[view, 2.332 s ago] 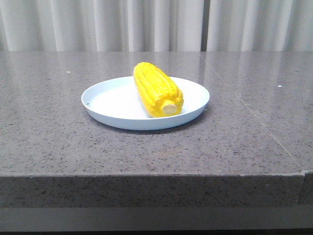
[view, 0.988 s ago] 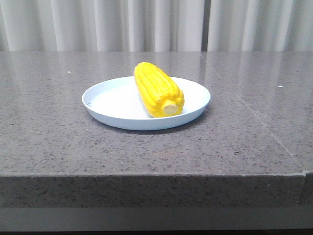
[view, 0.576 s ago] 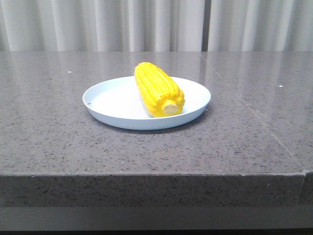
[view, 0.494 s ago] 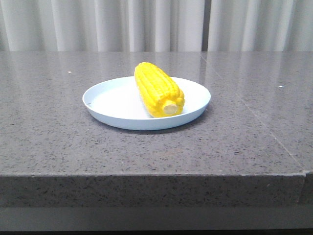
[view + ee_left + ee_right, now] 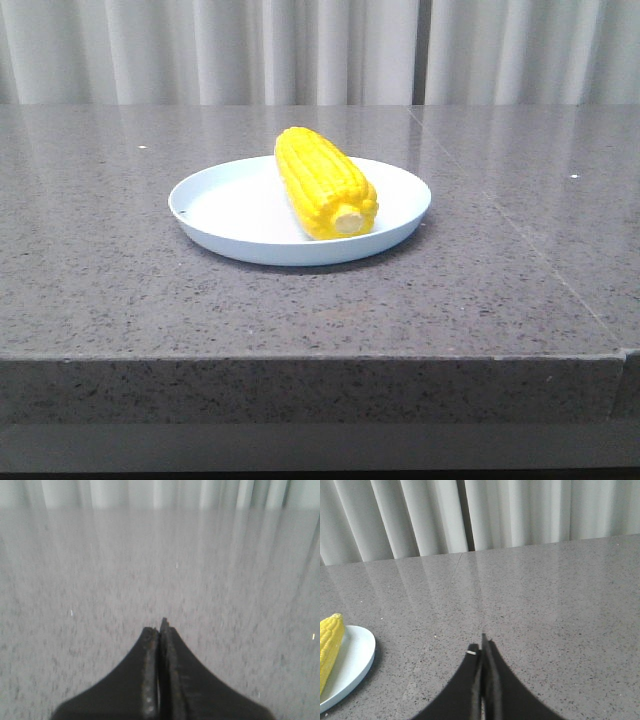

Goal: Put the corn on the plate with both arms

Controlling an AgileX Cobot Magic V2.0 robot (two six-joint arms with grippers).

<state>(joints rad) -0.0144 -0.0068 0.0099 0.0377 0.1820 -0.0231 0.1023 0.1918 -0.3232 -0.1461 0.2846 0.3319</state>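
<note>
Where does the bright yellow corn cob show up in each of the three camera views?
Front view: the bright yellow corn cob lies on the pale blue round plate, mid-frame, cream stub toward the camera.
Left wrist view: not in it; only grey stone table and the shut left claw.
Right wrist view: cut off at the left edge, on the plate.
Shared landmark: the pleated white curtain.

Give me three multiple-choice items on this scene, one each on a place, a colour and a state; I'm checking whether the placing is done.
1. Where does the corn lie?
A. on the plate
B. on the bare table
C. between the fingers

2. What colour is the plate?
A. red
B. pale blue
C. black

3. How are the right gripper fingers?
A. wide open
B. shut on the corn
C. shut, empty

Key:
1 A, the cob rests inside the rim.
2 B, front view shows it.
3 C, fingers meet over bare stone.
</note>
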